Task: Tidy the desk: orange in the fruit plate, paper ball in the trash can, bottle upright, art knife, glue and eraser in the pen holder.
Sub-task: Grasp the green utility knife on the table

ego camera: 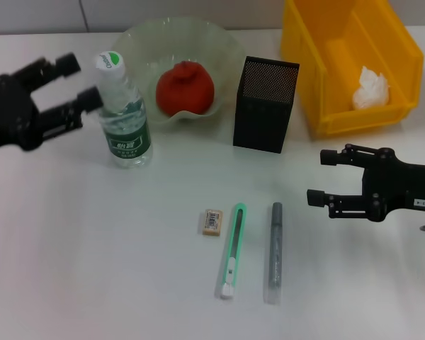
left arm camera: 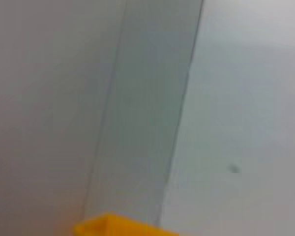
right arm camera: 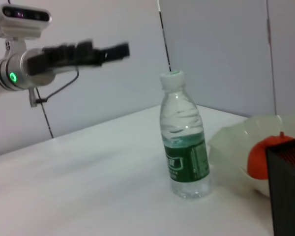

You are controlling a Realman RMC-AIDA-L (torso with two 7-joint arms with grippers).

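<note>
Head view shows my left gripper (ego camera: 76,86) raised beside the bottle (ego camera: 124,113), its two fingers spread wide and holding nothing, one finger close to the bottle's neck. That bottle stands upright on the table (ego camera: 92,269), white cap up, its long axis vertical, just left of the fruit plate (ego camera: 138,42). In the plate sits the orange (ego camera: 185,88), knobbed top up. Right of the plate stands the pen holder (ego camera: 266,104), and beyond it the trash can (ego camera: 326,71) with the paper ball (ego camera: 370,88) inside. My right gripper (ego camera: 324,177) hovers low at the right, fingers parted and empty, pointing left toward the middle of the table. Near the front lie three things side by side, apart from each other: the eraser (ego camera: 212,222), the art knife (ego camera: 232,250) and the glue (ego camera: 275,249). Knife and glue both lie with their long axes running away from me, the knife leaning slightly.
</note>
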